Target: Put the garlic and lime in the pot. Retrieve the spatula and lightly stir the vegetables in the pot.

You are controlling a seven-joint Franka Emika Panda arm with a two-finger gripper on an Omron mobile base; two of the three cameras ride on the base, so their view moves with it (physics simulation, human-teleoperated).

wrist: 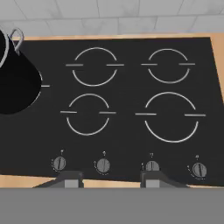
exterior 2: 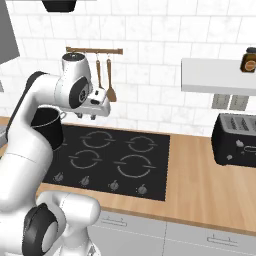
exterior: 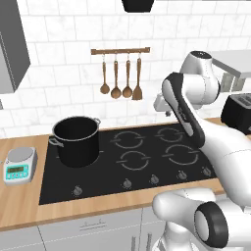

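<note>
White tiled wall backs a wooden counter with a black cooktop set into it. From the left base view, the pot stands on the cooktop's left burner, a kitchen scale lies just left of the cooktop, and wooden utensils hang on a rail above. The arm is raised over the right burners.

From the right base view, the gripper hangs above the cooktop, near the pot; a black toaster sits on the counter to the right.

Seen from the hand, the fingertips stand partly apart over the knob row with nothing between them; the pot lies at left.
</note>
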